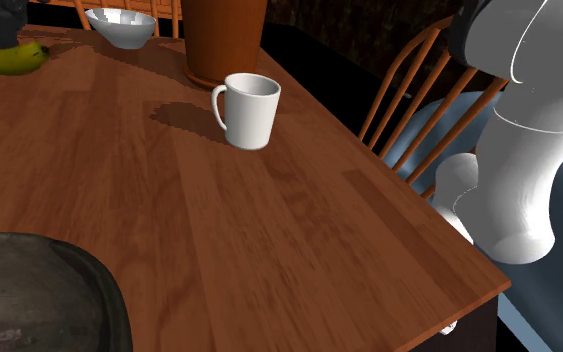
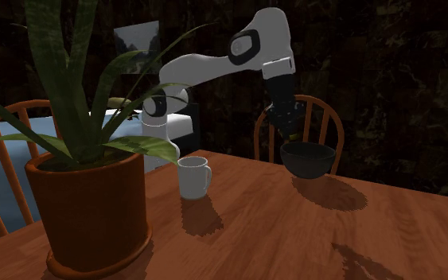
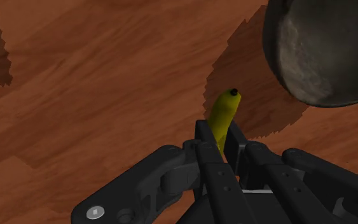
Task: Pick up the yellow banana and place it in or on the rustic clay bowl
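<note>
1. The end effector [image 3: 219, 132] is closed on the yellow banana [image 3: 224, 111]; both fingers clasp its lower part, and its dark tip projects beyond them.
2. The banana is held above the wooden tabletop [image 3: 95, 83], near the dark clay bowl [image 3: 323, 51] and not in it.
3. In the second exterior view, the end effector [image 2: 287, 134] hangs just above the bowl's rim.
4. A white mug [image 1: 249, 110] stands upright near a potted plant [image 2: 87, 199].

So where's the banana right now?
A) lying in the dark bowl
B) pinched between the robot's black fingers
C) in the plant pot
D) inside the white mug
B: the wrist view shows the banana sticking out from the gripper, whose two black fingers clasp it, with the dark bowl off to one side.
</note>
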`<action>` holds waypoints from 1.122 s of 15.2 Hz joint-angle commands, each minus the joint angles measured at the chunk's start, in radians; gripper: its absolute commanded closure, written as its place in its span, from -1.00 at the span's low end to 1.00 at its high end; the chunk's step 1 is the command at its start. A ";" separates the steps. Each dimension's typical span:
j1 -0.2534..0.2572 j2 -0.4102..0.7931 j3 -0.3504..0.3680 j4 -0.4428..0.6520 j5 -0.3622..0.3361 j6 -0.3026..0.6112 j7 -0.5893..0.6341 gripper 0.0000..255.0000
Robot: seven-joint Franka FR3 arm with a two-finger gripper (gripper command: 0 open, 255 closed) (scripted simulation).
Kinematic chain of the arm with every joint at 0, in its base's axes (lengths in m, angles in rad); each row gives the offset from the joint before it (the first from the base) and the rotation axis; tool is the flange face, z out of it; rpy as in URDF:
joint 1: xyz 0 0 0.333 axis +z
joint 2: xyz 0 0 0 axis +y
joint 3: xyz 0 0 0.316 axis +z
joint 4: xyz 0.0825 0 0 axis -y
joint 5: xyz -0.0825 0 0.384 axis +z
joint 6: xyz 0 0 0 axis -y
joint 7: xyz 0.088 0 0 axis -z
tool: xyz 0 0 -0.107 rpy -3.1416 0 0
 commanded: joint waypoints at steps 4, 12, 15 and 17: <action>0.111 0.055 0.028 0.073 -0.063 -0.035 0.116 1.00; 0.332 0.215 0.041 0.304 -0.183 -0.133 0.266 1.00; 0.287 0.159 0.050 0.165 -0.156 -0.052 0.278 1.00; 0.267 0.131 0.053 0.092 -0.143 -0.007 0.283 1.00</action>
